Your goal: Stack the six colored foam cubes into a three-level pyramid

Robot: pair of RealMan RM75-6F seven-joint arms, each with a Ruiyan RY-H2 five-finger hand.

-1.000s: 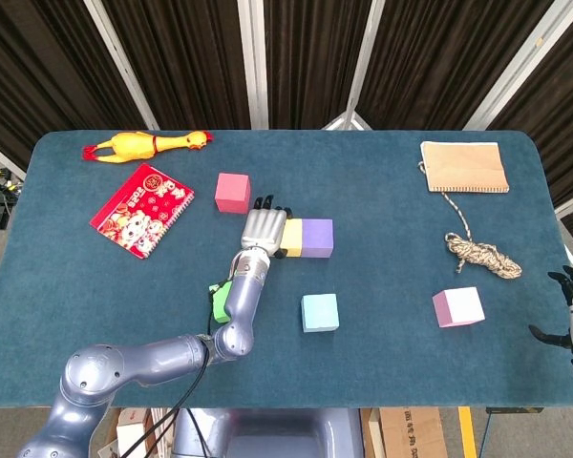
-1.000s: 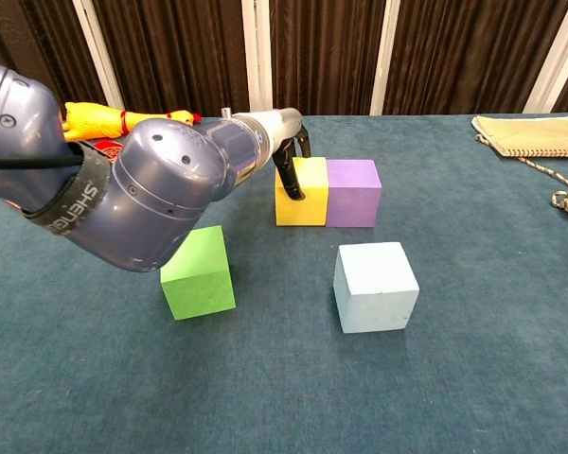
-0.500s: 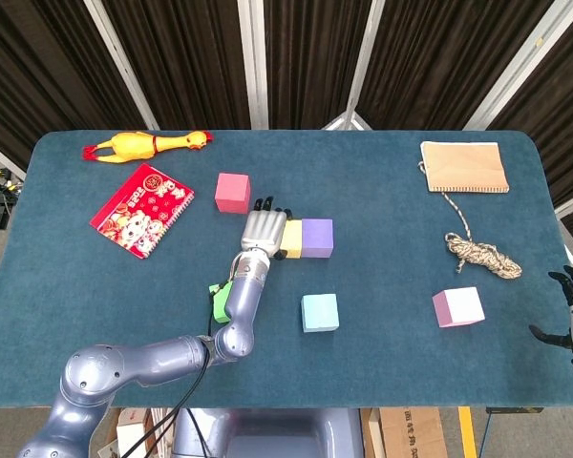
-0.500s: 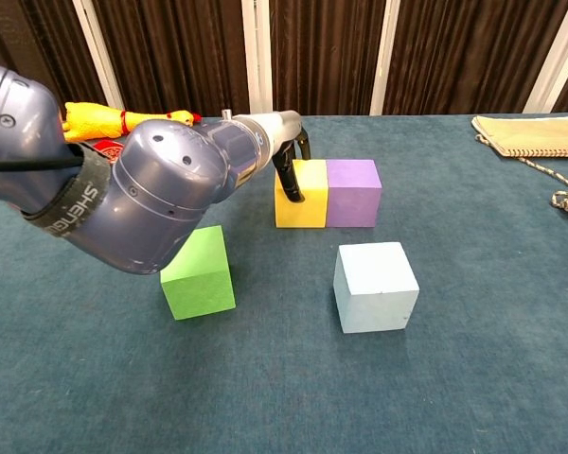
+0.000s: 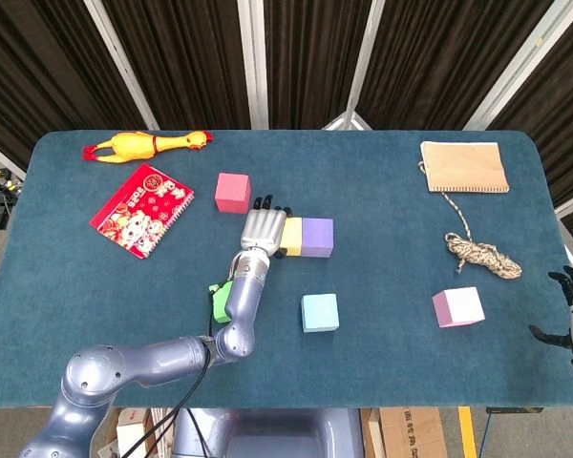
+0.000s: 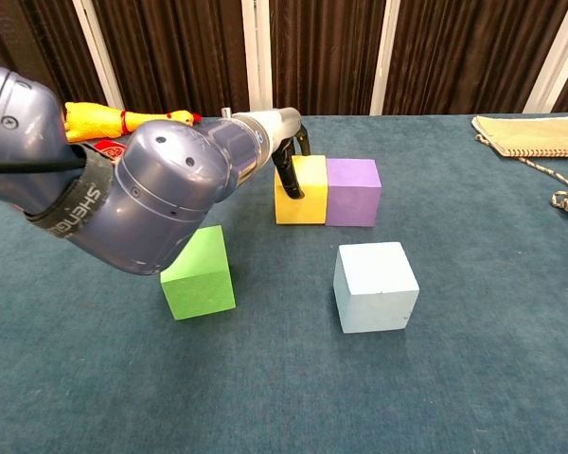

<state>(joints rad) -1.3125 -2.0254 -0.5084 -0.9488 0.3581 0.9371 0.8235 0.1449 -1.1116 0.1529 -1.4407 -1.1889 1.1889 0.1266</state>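
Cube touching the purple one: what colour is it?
Yellow, flush against the purple cube; clearest in the chest view.

Left hand (image 5: 264, 229) laid on the yellow cube (image 5: 291, 238), purple cube (image 5: 317, 238) touching beside; pink cube (image 5: 233, 192), light blue cube (image 5: 320, 312) set apart on the worktop (image 5: 382, 191)

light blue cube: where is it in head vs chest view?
Head view: light blue cube at lower centre, in front of the purple cube.
Chest view: light blue cube at centre right, nearest the camera.
Shared landmark: purple cube touching the yellow cube.
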